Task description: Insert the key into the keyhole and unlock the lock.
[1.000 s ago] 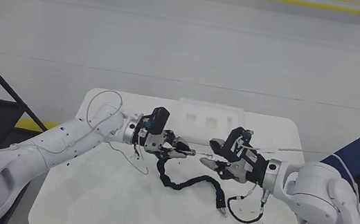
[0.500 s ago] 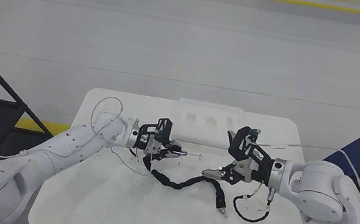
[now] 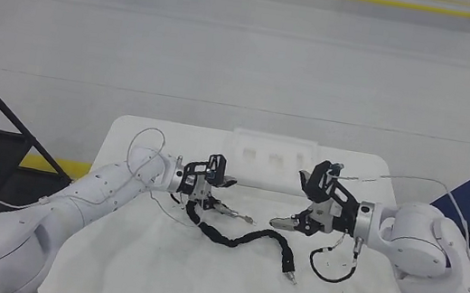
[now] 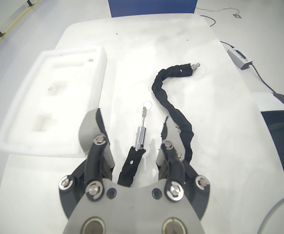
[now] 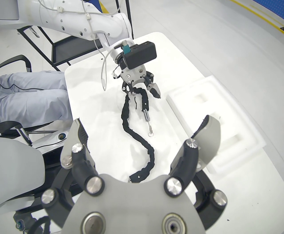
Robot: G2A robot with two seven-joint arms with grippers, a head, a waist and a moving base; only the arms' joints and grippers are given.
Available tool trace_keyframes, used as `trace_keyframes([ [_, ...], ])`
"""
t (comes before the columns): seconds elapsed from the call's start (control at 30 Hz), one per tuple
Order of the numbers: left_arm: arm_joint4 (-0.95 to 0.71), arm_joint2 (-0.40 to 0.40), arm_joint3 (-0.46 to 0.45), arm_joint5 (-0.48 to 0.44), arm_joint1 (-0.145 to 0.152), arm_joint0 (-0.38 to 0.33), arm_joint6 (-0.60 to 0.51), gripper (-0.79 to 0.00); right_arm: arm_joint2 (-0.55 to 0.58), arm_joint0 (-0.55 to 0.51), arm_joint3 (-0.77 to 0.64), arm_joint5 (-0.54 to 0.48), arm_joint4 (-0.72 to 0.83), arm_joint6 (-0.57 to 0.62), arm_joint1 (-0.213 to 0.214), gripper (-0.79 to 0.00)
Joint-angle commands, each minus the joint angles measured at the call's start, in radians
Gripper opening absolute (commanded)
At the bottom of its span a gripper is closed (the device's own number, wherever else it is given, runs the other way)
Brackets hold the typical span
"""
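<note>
Now the key (image 4: 144,115) looks seated in the lock (image 4: 141,137), lying flat on the surface (image 4: 221,133) inside the wide-open left end effector (image 4: 132,117), while the right end effector (image 5: 142,119) hangs even wider, well apart, likely clearing room to regrip and turn.

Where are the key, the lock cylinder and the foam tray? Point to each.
key (image 4: 143,116), left wrist view, on its thin blade.
lock cylinder (image 4: 140,137), left wrist view, on its metal barrel.
foam tray (image 4: 71,52), left wrist view, on its raised rim.
</note>
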Motion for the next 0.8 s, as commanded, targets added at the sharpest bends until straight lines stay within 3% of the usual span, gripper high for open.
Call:
trace_keyframes([
  [0.0, 0.019, -0.017, 0.002, -0.017, 0.002, -0.021, 0.034, 0.000, -0.006, 0.022, 0.036, -0.039, 0.020, -0.013, -0.001, 0.000],
  [0.2, 0.072, -0.083, -0.011, -0.093, 0.031, -0.102, 0.117, 0.000, -0.014, 0.118, 0.145, -0.170, 0.058, -0.030, -0.004, 0.000],
  [0.33, 0.074, -0.097, -0.034, -0.093, 0.059, -0.158, 0.156, 0.000, -0.023, 0.201, 0.223, -0.239, 0.080, -0.052, -0.009, 0.000],
  [0.6, -0.066, 0.014, -0.052, -0.093, 0.104, -0.299, 0.189, 0.000, -0.093, 0.383, 0.388, -0.332, 0.167, -0.044, -0.024, 0.000],
  [0.7, -0.142, 0.085, -0.067, -0.093, 0.120, -0.371, 0.172, 0.000, -0.113, 0.434, 0.431, -0.353, 0.190, -0.031, -0.028, 0.000],
  [0.77, -0.190, 0.088, -0.087, -0.093, 0.132, -0.399, 0.140, 0.000, -0.125, 0.461, 0.448, -0.358, 0.190, -0.032, -0.028, 0.000],
])
